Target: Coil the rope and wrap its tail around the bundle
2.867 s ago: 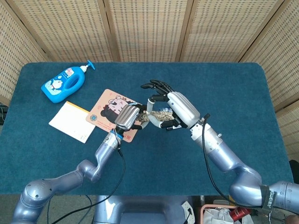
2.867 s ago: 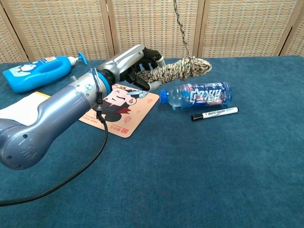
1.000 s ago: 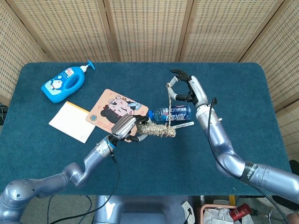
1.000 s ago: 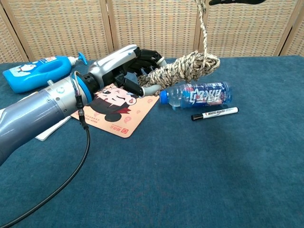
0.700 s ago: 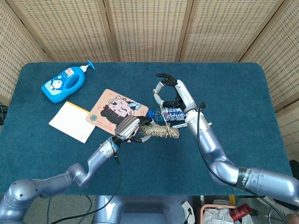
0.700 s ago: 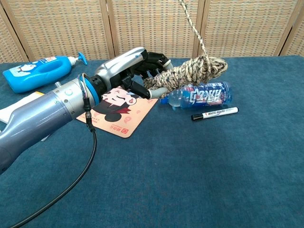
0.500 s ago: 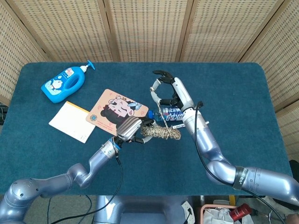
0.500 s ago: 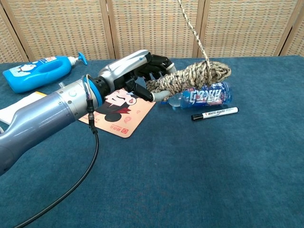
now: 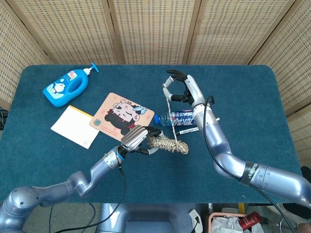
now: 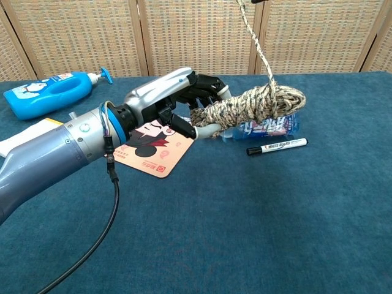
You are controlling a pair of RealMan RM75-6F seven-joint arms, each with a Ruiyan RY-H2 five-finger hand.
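The left robot hand [image 10: 174, 101] grips the coiled beige twine rope bundle [image 10: 254, 104] aloft; the right robot hand [image 9: 181, 90], above it, pinches the rope's tail [image 9: 168, 108] taut for wrapping.

The rope bundle [image 10: 251, 104] partly hides the water bottle [image 10: 269, 127] behind it.

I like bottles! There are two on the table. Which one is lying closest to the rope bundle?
The clear water bottle with the blue cap, lying beside the marker. It sits right by the rope bundle. The blue pump bottle is far off at the table's corner.
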